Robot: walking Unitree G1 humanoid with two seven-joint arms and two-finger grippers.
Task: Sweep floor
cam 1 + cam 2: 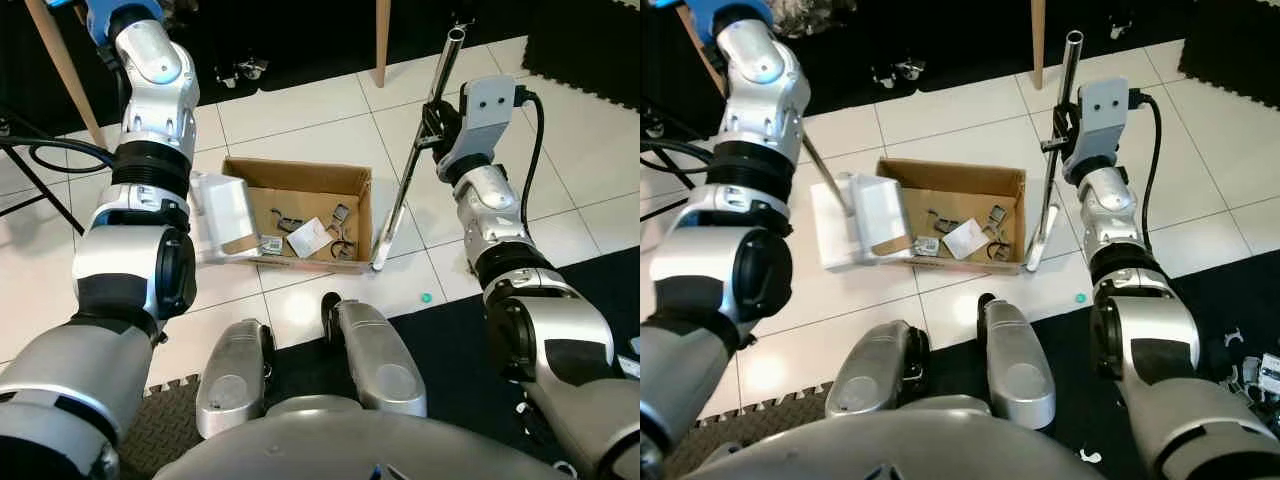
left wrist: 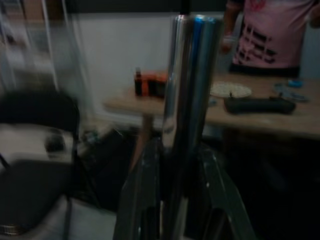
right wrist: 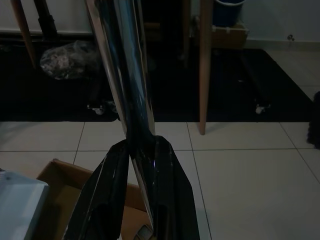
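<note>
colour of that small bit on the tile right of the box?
The small bit is green/teal, lying on white tile near the black mat; clearest in the left eye view.

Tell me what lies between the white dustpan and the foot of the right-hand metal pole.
The cardboard box with small scraps inside lies between the dustpan and the pole, seen in both eye views.

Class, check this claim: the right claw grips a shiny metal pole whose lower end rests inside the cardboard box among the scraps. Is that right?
Not quite. The right claw does grip the metal pole, but the left eye view shows its lower end on the tiled floor just outside the cardboard box, by its near right corner. The scraps lie inside the box.
</note>
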